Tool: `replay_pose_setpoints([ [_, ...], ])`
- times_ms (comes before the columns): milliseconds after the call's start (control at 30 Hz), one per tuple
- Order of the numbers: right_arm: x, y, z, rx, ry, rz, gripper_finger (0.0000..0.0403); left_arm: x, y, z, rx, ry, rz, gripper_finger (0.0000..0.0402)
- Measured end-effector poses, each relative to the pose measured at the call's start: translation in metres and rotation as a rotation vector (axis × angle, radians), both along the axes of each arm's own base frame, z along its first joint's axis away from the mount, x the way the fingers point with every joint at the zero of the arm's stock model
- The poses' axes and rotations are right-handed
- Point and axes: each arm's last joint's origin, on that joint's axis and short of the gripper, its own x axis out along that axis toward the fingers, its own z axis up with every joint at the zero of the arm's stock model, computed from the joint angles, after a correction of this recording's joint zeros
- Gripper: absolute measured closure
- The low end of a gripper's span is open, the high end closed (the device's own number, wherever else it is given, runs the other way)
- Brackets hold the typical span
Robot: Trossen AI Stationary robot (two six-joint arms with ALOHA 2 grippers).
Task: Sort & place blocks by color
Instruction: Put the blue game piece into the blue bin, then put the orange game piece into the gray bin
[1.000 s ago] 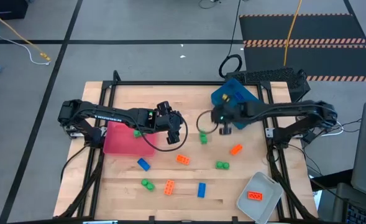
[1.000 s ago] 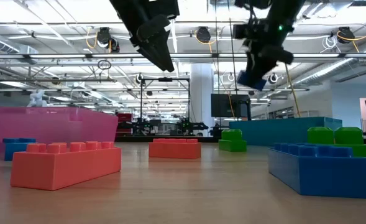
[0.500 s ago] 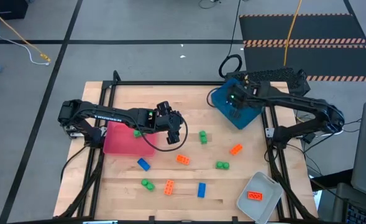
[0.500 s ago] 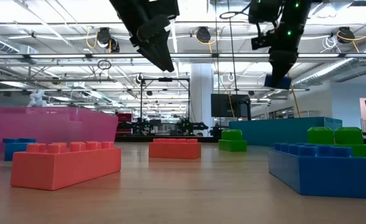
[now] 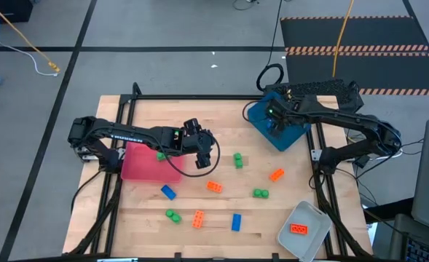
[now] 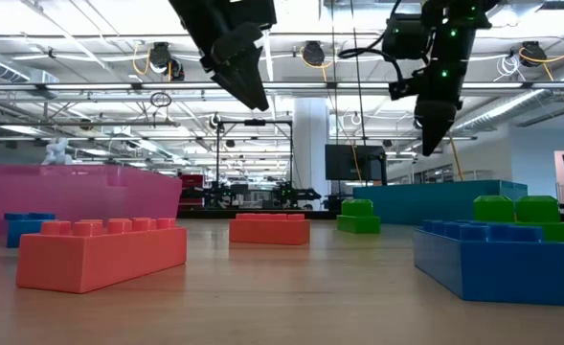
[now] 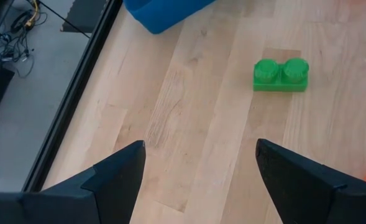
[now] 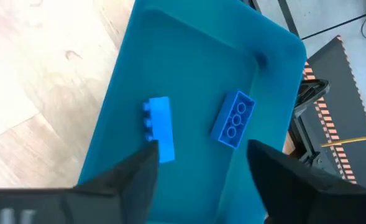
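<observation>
My right gripper [image 5: 274,125] hangs open over the blue tray [image 5: 296,135]. In the right wrist view its fingers [image 8: 201,180] frame two blue blocks on the tray floor: one on its side [image 8: 160,127], one upside down [image 8: 232,119]. My left gripper [image 5: 208,140] hovers open above the table's middle [image 7: 198,180], short of a green block [image 7: 281,74]. Green, orange and blue blocks lie scattered on the near half of the table, among them orange [image 5: 214,186], blue [image 5: 236,222] and green [image 5: 261,193].
The red tray [image 5: 143,166] sits at the table's left, with a green block [image 5: 160,155] at its edge. The clear-grey tray [image 5: 285,239] at the near right corner holds an orange block [image 5: 298,228]. Bare wood lies along the far edge between the trays.
My right gripper carried a blue block from the table's middle up and toward the far right, over the blue tray. It then let go, and the block now lies in the tray. My left arm kept still.
</observation>
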Motion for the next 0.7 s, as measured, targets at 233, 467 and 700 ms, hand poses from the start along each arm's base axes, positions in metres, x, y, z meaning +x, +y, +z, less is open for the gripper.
replay_pose_setpoints([
  [233, 0.004, -0.002, 0.002, -0.024, -0.05, 0.003, 0.01, 0.002, 0.0, 0.001, -0.001, -0.021, 0.0, 0.0094],
  [467, 0.019, -0.005, 0.01, -0.006, -0.241, 0.13, 0.0097, 0.006, 0.0, 0.004, -0.001, -0.075, -0.002, 0.0094],
  [700, 0.026, 0.007, 0.012, 0.147, -0.359, 0.233, 0.0097, 0.011, -0.001, 0.009, -0.019, -0.152, 0.005, 0.0094],
])
